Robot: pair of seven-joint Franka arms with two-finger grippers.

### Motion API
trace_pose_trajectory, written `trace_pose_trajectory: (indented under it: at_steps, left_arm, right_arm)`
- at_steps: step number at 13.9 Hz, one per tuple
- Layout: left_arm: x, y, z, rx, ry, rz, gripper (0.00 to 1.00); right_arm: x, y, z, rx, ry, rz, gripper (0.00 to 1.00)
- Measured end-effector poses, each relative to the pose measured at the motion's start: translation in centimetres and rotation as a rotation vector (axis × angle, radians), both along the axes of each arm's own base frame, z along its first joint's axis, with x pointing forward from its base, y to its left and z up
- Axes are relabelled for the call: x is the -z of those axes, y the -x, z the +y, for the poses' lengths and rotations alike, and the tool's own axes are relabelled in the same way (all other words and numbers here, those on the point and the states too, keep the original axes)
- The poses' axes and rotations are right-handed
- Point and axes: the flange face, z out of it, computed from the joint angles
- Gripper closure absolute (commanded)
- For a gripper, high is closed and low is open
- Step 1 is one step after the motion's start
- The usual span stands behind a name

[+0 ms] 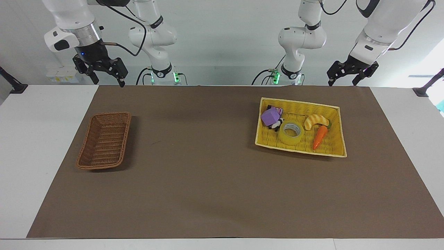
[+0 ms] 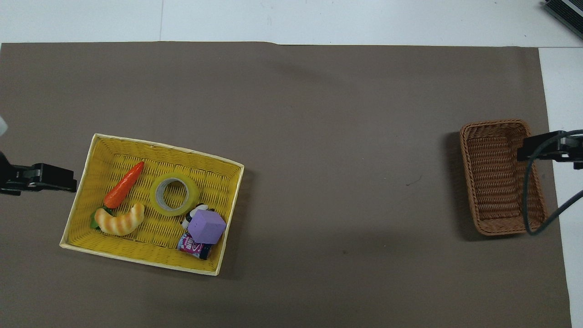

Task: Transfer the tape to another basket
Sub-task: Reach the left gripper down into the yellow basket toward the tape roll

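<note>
Brown paper covers the surface [image 1: 208, 180], and nothing on it has been gripped yet.

Toward the right arm's end, the right pincer [image 1: 108, 83] hangs in the air over the wicker basket's outer side, its fingers apart and holding nothing. This arm seems to be waiting. Below it sits the wicker basket [image 1: 104, 140], with nothing visible inside.

Well apart from it, toward the left arm's end, is the yellow basket [image 1: 301, 104]. The tape [image 1: 291, 140] lies flat in it, hole upward. A purple block [image 1: 270, 116] and a small panda toy [image 1: 276, 126] crowd it on one side, the toy seemingly touching it. A bread roll [image 1: 315, 121] and a carrot [image 1: 319, 136] lie just beside it on the other.

The left pincer [image 1: 341, 84] hangs over the paper's edge near that basket's end, fingers apart and empty.

The likely risks from here:
- A finger coming down outside the roll could strike the panda toy or the roll of bread, because the gaps are tight.
- The roll's smooth curved wall may slip from a shallow pinch.
- The light yellow basket could be dragged along if a finger catches its weave.
- The long carry to the narrow wicker basket leaves little margin, so an off-centre release could land the roll on its rim.
</note>
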Motion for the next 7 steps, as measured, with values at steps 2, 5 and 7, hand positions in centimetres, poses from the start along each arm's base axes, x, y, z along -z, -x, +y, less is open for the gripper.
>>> trace_pose_trajectory:
  at_steps: [2,5,7]
  left_arm:
    - [2.5,-0.5,-0.7,0.003,0.001,-0.016,0.00]
    - [6.5,-1.0,-0.9,0.005,0.004,-0.039,0.00]
    - [9.0,-1.1,-1.3,0.009,0.007,-0.046,0.00]
  right_arm:
    - [0.1,0.0,-0.1,-0.025,-0.001,0.002,0.00]
    - [0.2,0.1,-0.2,-0.034,-0.001,0.005,0.00]
    - [0.2,0.1,-0.2,-0.036,-0.002,0.004,0.00]
